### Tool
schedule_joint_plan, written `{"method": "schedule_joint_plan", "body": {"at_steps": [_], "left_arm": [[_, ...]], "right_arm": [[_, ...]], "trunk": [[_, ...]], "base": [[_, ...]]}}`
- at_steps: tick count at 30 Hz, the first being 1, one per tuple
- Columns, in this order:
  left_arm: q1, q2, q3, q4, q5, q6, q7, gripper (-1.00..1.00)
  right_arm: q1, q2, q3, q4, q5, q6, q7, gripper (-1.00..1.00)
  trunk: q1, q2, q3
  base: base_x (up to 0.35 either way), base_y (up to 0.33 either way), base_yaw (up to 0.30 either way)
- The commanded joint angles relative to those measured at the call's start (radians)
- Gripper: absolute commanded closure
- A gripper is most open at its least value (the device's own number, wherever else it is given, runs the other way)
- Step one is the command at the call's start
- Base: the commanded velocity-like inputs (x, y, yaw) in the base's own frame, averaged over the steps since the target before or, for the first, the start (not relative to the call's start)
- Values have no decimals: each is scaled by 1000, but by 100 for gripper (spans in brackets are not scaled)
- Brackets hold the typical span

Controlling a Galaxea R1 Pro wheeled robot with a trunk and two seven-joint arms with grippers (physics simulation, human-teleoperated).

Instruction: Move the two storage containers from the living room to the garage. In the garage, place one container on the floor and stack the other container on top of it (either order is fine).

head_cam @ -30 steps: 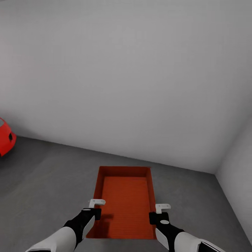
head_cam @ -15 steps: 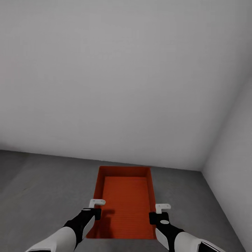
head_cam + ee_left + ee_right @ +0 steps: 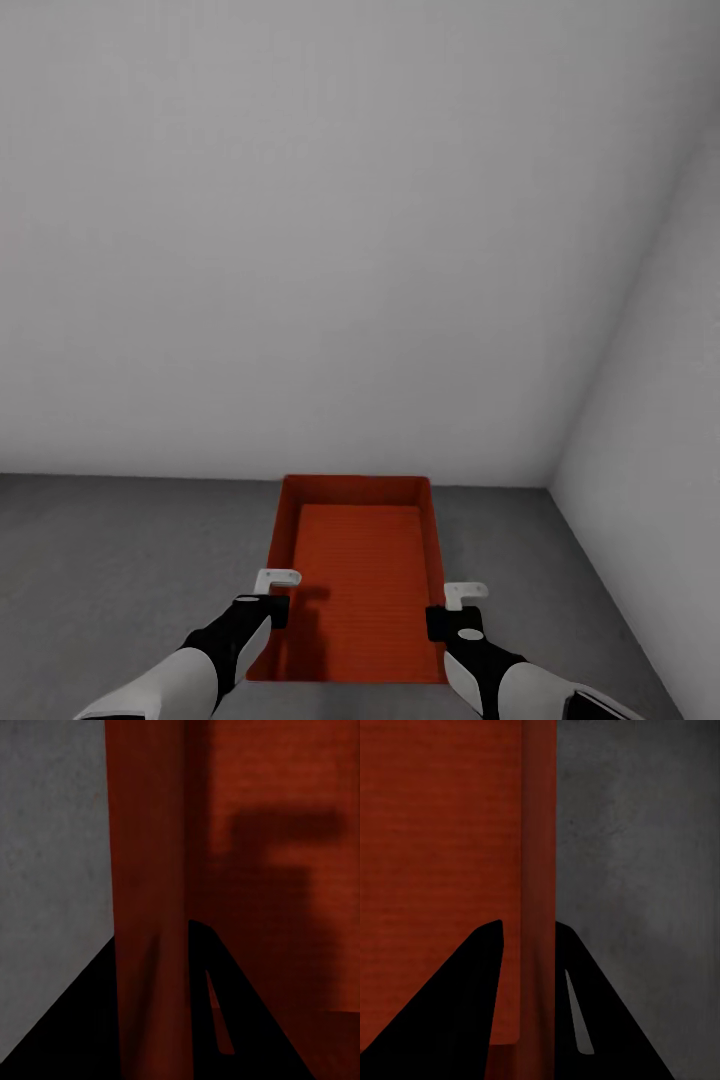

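Observation:
One orange-red storage container (image 3: 360,570), open-topped and empty, sits straight ahead of me between my two arms, over the dark grey garage floor (image 3: 120,560). My left gripper (image 3: 272,603) is shut on the container's left long wall (image 3: 150,870), one finger inside and one outside. Opposite it, my right gripper (image 3: 447,612) is shut the same way on the right long wall (image 3: 538,832). In the wrist views each wall runs between the dark fingers (image 3: 232,1020) (image 3: 450,1005), with the left gripper (image 3: 154,934) and right gripper (image 3: 529,924) straddling it.
A plain white wall (image 3: 300,250) stands close ahead and meets a second white wall (image 3: 660,450) in a corner at the right. Concrete floor stretches out to the left of the container and in a narrower strip to its right.
The whole view has swung to the right: the red car left the picture at the left and the wall corner came closer. The container stayed fixed between both shut grippers.

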Motion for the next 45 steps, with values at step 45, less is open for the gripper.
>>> {"method": "schedule_joint_plan", "body": {"at_steps": [45], "left_arm": [[1, -2, -31, 4, 14, 5, -8, 100]], "right_arm": [[-1, 1, 3, 1, -11, -6, -27, 100]], "trunk": [[1, -2, -2]], "base": [[121, 12, -1]]}}
